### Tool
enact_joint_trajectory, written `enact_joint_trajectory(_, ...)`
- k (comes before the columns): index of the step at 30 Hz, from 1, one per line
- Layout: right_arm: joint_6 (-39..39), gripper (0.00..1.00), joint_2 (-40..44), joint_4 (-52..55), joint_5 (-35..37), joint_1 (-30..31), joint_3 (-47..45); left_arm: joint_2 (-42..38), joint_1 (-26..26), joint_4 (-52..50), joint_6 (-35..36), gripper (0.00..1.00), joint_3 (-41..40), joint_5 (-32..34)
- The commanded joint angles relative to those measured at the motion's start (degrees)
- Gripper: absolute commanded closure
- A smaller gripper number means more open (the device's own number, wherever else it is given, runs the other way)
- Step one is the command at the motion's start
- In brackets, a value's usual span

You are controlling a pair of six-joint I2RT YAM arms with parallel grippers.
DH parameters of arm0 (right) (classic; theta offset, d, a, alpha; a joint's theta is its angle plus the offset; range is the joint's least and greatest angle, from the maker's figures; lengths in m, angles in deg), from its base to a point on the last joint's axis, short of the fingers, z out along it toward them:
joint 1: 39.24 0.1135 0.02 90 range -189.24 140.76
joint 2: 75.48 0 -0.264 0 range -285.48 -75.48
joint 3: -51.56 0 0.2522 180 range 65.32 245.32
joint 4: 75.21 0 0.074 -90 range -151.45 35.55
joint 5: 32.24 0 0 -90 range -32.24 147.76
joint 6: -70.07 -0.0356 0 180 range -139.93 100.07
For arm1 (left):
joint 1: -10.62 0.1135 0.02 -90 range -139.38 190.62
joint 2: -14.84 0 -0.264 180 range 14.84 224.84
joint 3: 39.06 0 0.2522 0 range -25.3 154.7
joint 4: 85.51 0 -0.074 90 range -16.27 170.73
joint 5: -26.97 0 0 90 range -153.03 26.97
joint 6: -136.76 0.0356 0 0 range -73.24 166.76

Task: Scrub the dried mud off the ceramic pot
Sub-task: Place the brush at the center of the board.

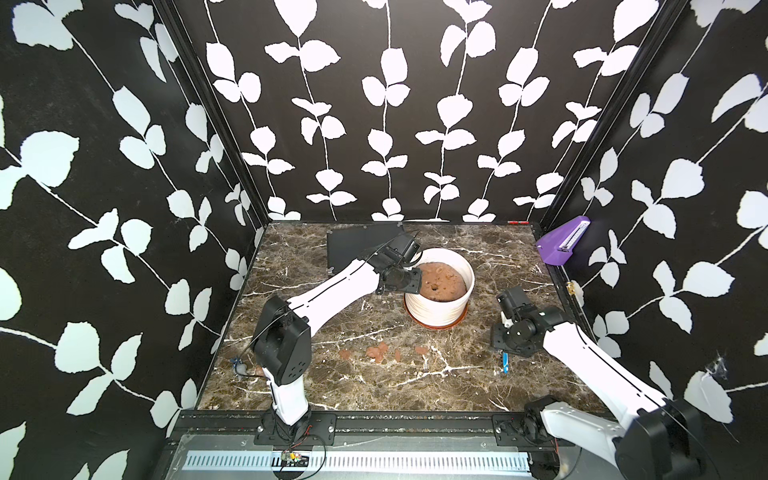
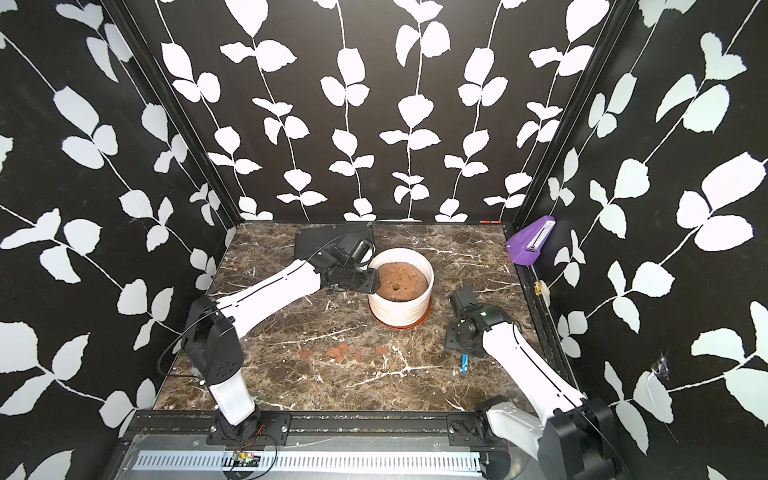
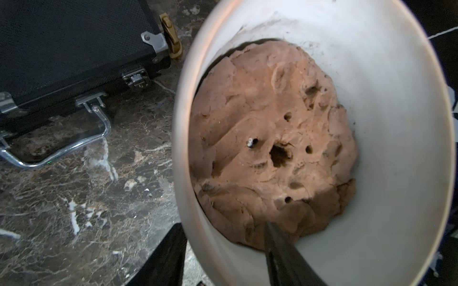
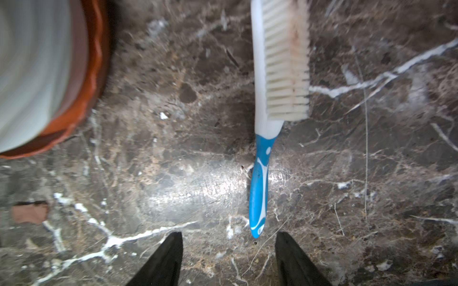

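Glare is being thrown on the marble table (image 4: 198, 193) just ahead of the right gripper (image 4: 228, 235), whose fingers (image 4: 163, 262) are being rendered soft. Around the left gripper (image 3: 223, 224) the rim of the ceramic pot (image 3: 178, 148) is being blurred and the brown mass (image 3: 272, 111) shadowed. Both top views are being lit evenly.

White ceramic pot (image 1: 436, 312) mid-worktop (image 1: 457, 390). Left end effector (image 1: 417, 282) at pot's left rim. Dried mud (image 1: 376, 352) blotches in front of pot. Right end effector (image 1: 504, 332) right of pot, over blue brush (image 1: 505, 368).
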Motion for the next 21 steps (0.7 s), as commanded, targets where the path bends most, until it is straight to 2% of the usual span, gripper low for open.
enact_joint_trajectory(1, -1.71, 0.38, 2.23, 3.49, 1.09, 1.17, 2.5, -7.34, -0.36, -5.38, 3.27, 0.45, 4.06, 5.81)
enact_joint_trajectory(6, -3.27, 0.38, 4.05, 4.76, 3.88, 6.13, 6.95, -13.58, -0.31, -8.69, 7.07, 0.43, 6.04, 13.1)
enact_joint_trajectory(11, -4.05, 0.38, 7.16, 2.37, 5.04, 8.18, 7.93, -21.59, -0.29, -5.35, 11.47, 0.37, 2.83, 18.91)
enact_joint_trajectory(16, -3.4, 0.39, 10.04, -2.49, 4.72, 8.27, 5.57, -28.17, -0.29, -2.72, 12.92, 0.3, -2.86, 25.54)
enact_joint_trajectory(18, -2.64, 0.38, 11.77, -4.62, 5.51, 8.27, 4.43, -31.52, -0.31, -2.04, 12.52, 0.28, -7.33, 28.69)
enact_joint_trajectory(21, -1.62, 0.33, 13.76, -7.56, 9.36, 8.22, 2.85, -37.35, -0.29, 0.19, 10.28, 0.24, -15.62, 32.07)
